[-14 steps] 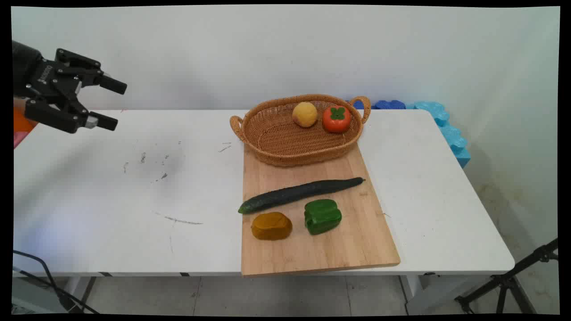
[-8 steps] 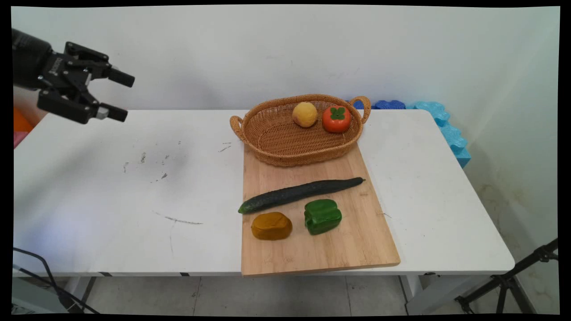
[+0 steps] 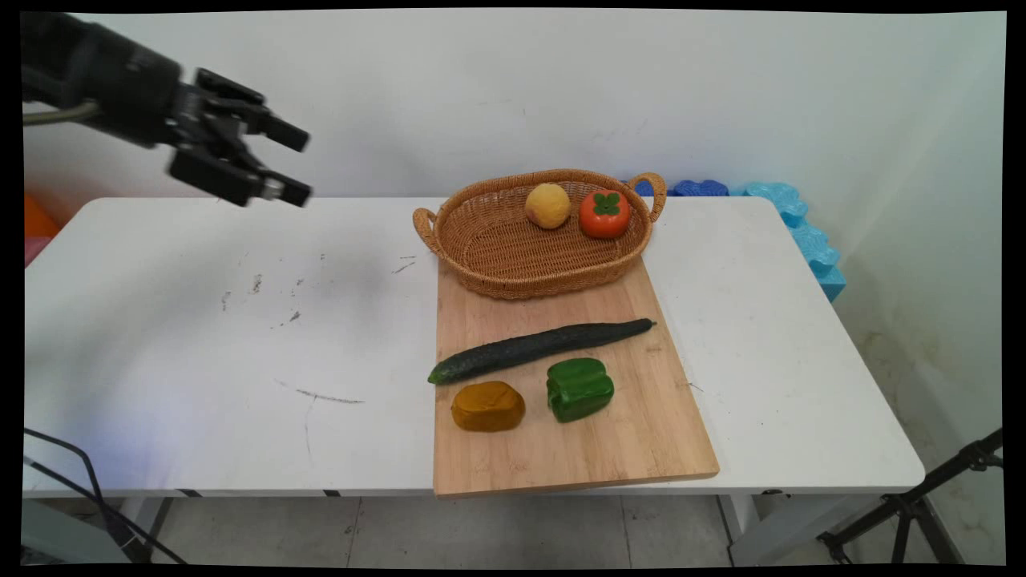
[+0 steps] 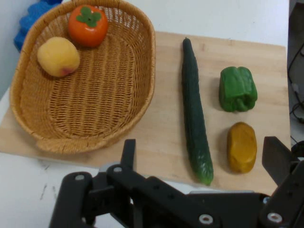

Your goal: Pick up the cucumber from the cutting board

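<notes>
Main view: the end effector (image 3: 292, 168), fingers apart and empty, hovers above the desk (image 3: 200, 336). At its 3 o'clock sits a wicker basket (image 3: 513, 256); a cucumber (image 3: 537, 349), probably firm, lies at 4 o'clock.

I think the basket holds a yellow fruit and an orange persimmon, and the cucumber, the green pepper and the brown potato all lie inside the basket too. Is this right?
Not quite. The basket holds only the yellow fruit and the persimmon. The cucumber, green pepper and brown potato lie outside it, on the wooden board, as the main view shows.
</notes>
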Tool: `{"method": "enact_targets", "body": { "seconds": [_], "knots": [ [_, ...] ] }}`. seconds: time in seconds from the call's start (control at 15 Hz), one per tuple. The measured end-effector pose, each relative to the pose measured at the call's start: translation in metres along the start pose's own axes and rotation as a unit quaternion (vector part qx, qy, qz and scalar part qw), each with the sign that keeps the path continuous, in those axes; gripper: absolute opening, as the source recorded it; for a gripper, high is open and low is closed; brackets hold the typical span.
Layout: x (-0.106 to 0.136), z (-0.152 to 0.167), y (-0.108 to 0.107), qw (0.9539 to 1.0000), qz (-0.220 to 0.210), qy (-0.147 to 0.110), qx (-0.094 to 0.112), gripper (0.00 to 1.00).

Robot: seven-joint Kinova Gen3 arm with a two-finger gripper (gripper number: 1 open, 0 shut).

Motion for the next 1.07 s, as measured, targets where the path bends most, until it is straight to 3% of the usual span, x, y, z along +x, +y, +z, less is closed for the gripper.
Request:
{"method": "enact_targets", "body": {
  "seconds": [0.2, 0.6, 1.07],
  "knots": [
    [0.016, 0.04, 0.012, 0.9997, -0.017, -0.016, 0.002, 1.0],
    [0.029, 0.139, 0.023, 0.9972, -0.025, -0.066, 0.027, 1.0],
    [0.035, 0.251, 0.033, 0.9878, -0.069, -0.135, 0.035, 1.0]
  ]
}}
